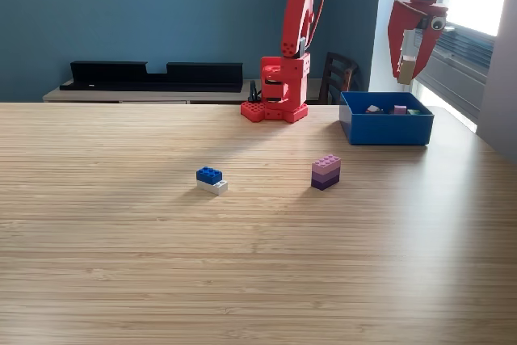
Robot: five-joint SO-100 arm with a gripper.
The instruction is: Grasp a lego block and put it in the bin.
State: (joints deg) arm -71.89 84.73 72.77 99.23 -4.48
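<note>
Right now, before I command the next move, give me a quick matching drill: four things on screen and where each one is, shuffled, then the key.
Things:
1. gripper
2. bin
3. purple block stack
4. blue-and-white block

Places:
A. mid-table, toward the exterior view's left
B. in the air above the bin
C. mid-table, in front of the bin
D. far table edge, exterior view's right

Pairs: 1-B, 2-D, 3-C, 4-A

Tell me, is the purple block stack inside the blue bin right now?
No, the purple block stack stands on the wooden table, apart from the blue bin and nearer the camera.
</note>
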